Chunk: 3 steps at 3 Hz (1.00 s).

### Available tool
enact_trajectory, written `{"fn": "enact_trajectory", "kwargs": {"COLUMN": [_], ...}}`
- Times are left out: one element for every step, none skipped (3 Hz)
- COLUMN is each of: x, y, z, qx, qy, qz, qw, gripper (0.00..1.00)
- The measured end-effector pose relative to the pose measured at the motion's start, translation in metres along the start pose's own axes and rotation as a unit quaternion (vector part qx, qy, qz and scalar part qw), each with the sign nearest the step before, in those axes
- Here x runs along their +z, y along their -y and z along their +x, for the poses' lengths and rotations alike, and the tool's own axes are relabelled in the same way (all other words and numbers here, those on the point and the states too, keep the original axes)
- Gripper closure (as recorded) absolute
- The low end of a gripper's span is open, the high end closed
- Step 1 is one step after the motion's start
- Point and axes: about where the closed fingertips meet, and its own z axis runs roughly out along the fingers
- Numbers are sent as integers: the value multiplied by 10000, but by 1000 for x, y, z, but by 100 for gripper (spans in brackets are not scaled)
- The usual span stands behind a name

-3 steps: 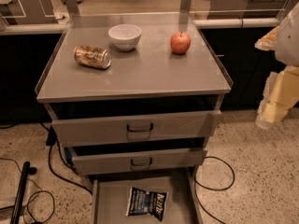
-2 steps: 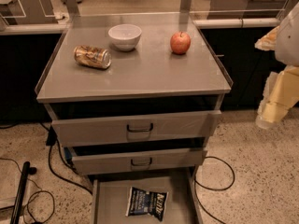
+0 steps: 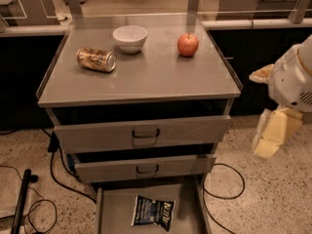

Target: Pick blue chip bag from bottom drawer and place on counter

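The blue chip bag (image 3: 153, 211) lies flat on the floor of the open bottom drawer (image 3: 109, 213), at the bottom middle of the camera view. The counter (image 3: 146, 77) is the grey cabinet top above it. My gripper (image 3: 268, 145) hangs in the air to the right of the cabinet, a little above the height of the counter. It is well apart from the bag and the drawer and holds nothing that I can see.
On the counter lie a dented gold can (image 3: 96, 59), a white bowl (image 3: 130, 37) and a red apple (image 3: 187, 44). Two grey drawers with dark handles (image 3: 145, 133) stand partly open above the bottom drawer. Black cables (image 3: 226, 182) run over the floor on both sides.
My gripper has moved down and slightly left beside the cabinet. The bag, the drawers and the things on the counter have not moved.
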Motion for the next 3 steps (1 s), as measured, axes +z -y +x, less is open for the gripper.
{"fn": "enact_trajectory", "kwargs": {"x": [29, 74, 128], "y": [-29, -47, -38], "z": [5, 22, 43], "qx": [-57, -26, 134], "qy": [352, 412, 100], "qz": [64, 276, 453], "qw": [9993, 9988, 9988], "gripper": [0, 0, 0]}}
